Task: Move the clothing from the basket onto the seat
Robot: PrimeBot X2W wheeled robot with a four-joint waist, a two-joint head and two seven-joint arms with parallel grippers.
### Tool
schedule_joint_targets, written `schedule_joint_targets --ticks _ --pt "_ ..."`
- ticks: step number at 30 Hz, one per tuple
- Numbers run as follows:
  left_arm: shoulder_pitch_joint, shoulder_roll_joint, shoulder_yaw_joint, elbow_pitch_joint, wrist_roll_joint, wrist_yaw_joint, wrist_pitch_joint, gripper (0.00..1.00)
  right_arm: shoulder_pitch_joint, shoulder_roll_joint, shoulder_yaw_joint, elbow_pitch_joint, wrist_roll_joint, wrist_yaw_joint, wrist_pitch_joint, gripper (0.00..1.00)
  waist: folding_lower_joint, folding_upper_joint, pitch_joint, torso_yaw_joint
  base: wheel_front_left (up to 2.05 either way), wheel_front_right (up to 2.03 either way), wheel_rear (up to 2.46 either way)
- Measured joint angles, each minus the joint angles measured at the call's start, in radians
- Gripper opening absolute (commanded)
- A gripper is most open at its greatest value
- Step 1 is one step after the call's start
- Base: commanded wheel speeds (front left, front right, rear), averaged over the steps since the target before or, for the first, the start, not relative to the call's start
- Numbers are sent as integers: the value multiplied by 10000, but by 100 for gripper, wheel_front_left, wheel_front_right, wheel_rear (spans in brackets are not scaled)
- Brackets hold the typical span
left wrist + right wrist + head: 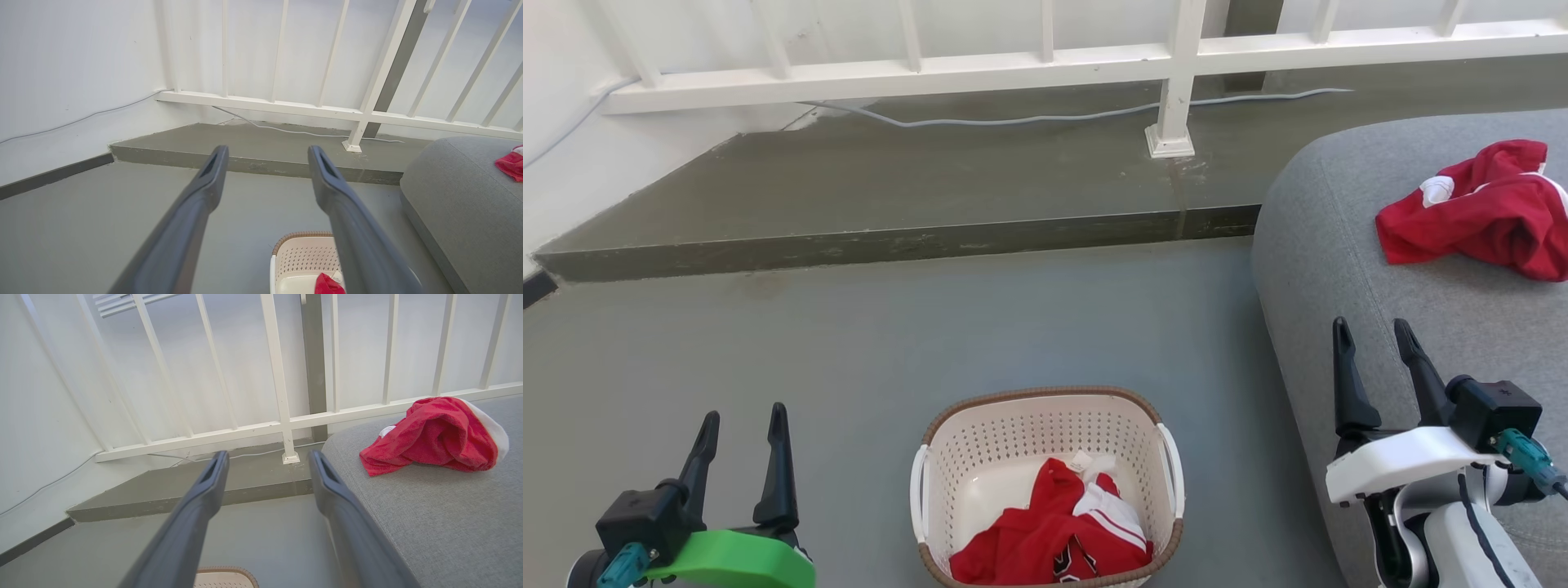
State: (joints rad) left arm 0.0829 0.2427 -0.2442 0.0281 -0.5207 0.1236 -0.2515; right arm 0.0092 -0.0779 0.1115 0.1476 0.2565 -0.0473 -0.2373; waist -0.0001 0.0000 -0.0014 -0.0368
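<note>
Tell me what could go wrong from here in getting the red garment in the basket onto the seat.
1. The red garment lies bunched against the near wall of the basket; the left gripper or right gripper could catch its rim and drag it along.
2. With a shallow pinch, loose cloth may slip onto the floor before reaching the seat.

Domestic space, living corner beside balcony-style rail. Signs: grey upholstered sofa seat [1339, 269]; small laundry basket [1045, 394] on floor [849, 343], red clothing [1045, 543] inside; second red garment [1486, 212] on seat. White railing [931, 73], bare white wall [61, 61], plain grey floor, raised step [890, 245], loose cable [1013, 119] along it.
</note>
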Motion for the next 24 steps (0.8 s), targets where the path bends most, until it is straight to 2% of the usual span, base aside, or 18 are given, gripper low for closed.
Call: schedule_joint_targets --ticks 24 --pt "290 -142 222 -546 339 0 13 100 276 -12 -10 -995 -8 -169 368 100 0 0 277 -7 0 0 0"
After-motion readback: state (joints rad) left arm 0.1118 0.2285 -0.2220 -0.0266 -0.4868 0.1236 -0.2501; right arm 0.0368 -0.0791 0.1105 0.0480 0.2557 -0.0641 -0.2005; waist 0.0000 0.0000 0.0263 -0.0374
